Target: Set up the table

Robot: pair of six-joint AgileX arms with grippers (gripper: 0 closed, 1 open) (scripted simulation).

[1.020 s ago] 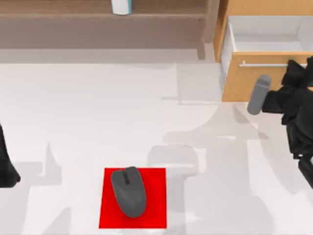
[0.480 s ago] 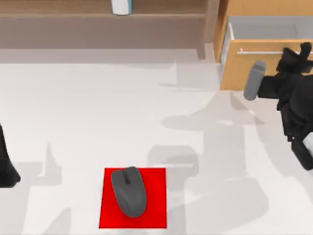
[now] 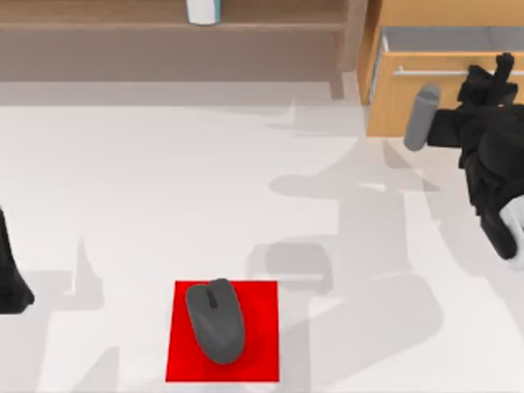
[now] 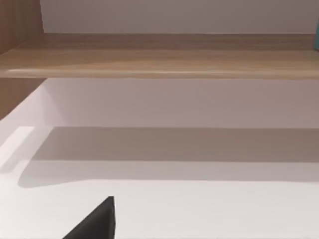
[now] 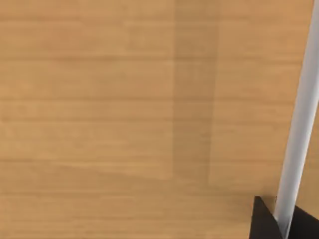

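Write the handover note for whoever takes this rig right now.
Right gripper: at the drawer front of the wooden cabinet, at the table's far right, by the metal handle; whether it grips is unclear.
Left arm: parked at the table's left edge.
Done: grey mouse lies on the red mat near the front edge.
Drawer is partly open, being pushed in over the last second.
Left: finish closing it, then back off.

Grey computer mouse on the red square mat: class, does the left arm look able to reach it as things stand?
Probably yes: the grey computer mouse lies uncovered on the red square mat, with bare white table between it and the left arm at the table's left edge.
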